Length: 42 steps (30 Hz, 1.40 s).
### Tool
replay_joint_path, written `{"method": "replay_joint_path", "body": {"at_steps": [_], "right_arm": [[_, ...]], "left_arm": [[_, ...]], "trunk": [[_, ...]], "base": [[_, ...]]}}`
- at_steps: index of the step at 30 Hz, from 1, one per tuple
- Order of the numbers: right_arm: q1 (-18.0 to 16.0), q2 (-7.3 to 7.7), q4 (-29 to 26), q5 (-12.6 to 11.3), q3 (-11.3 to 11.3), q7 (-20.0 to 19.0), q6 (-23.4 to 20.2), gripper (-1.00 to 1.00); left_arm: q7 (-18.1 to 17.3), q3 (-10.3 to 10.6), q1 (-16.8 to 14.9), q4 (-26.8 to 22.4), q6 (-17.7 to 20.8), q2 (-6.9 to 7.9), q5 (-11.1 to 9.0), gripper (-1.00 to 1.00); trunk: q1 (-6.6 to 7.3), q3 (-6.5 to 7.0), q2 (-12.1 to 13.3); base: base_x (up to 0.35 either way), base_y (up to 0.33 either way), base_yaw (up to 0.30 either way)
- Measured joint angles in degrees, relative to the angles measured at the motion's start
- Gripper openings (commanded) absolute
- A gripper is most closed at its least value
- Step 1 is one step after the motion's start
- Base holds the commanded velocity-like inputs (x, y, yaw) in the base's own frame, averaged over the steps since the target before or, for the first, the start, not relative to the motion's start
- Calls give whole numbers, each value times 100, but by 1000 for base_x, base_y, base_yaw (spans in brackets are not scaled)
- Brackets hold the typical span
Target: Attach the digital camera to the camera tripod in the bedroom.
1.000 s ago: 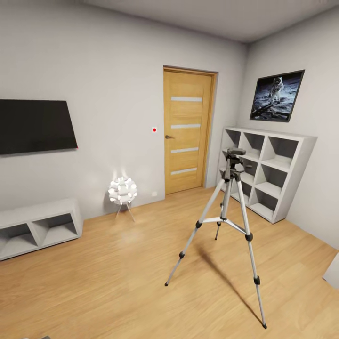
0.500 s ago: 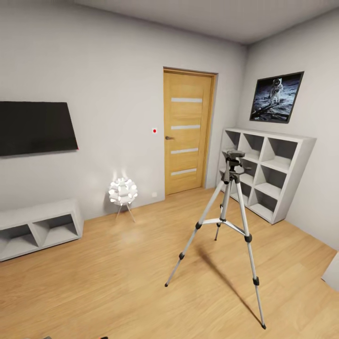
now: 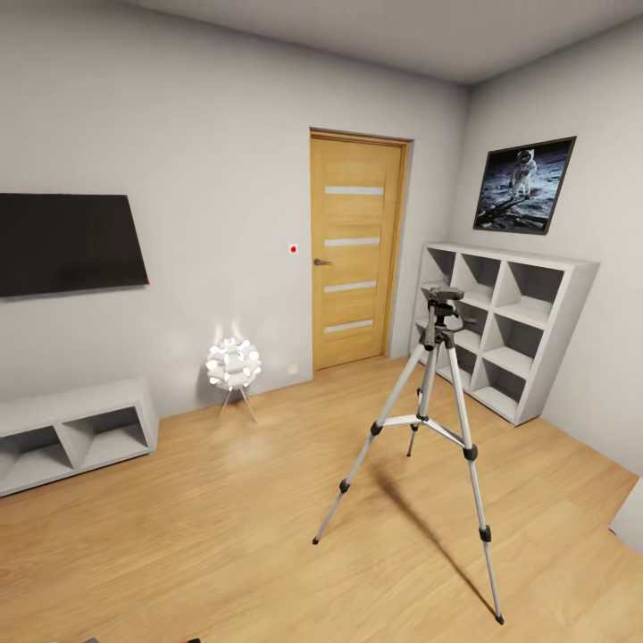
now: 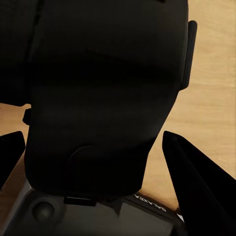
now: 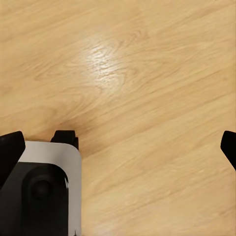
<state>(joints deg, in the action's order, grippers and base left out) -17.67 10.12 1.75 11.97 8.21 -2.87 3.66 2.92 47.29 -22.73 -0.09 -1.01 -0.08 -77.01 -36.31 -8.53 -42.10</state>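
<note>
The camera tripod (image 3: 427, 393) stands upright on the light wooden bedroom floor, right of the middle, its three silver legs spread and its black head (image 3: 444, 295) bare. In the left wrist view a chunky black body, the digital camera (image 4: 108, 98), sits between the fingers of my left gripper (image 4: 93, 137), which is shut on it; its red dot is hidden. My right gripper (image 5: 122, 140) hangs open above the floor with nothing between its fingers. The tripod is a good way ahead of me.
Behind the tripod are grey cube shelves (image 3: 505, 330) on the right wall and a closed wooden door (image 3: 355, 250). A white globe lamp (image 3: 233, 362), a low grey shelf (image 3: 71, 429) and a wall screen (image 3: 67, 243) are to the left. A pale corner (image 3: 632, 518) juts in at the right.
The head view has shifted very slightly, so the tripod sits a touch lower in the picture. A small dark and red bit has come up at the bottom edge.
</note>
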Motion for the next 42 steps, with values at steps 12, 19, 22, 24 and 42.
{"method": "replay_joint_path", "body": {"at_steps": [12,19,22,24,42], "right_arm": [[0,-218,0,-26,9,88,-40,100],[0,-223,0,-18,2,89,-33,100],[-1,-224,0,-18,1,91,-31,100],[-1,-224,0,-17,0,90,-31,100],[0,-216,0,-18,0,93,-24,100]], "left_arm": [[2,1,1,-4,52,102,-370,-100],[4,1,1,-3,53,105,-375,-100],[5,1,1,-1,53,106,-376,-100],[3,2,1,0,49,106,-375,-100],[-67,45,-1,-52,-24,74,-309,-100]], "trunk": [[3,0,-1],[3,0,-1],[3,0,-1],[1,0,0],[0,0,0]], "base": [[244,0,44],[322,0,240],[247,0,267],[89,0,270],[7,0,271]]}}
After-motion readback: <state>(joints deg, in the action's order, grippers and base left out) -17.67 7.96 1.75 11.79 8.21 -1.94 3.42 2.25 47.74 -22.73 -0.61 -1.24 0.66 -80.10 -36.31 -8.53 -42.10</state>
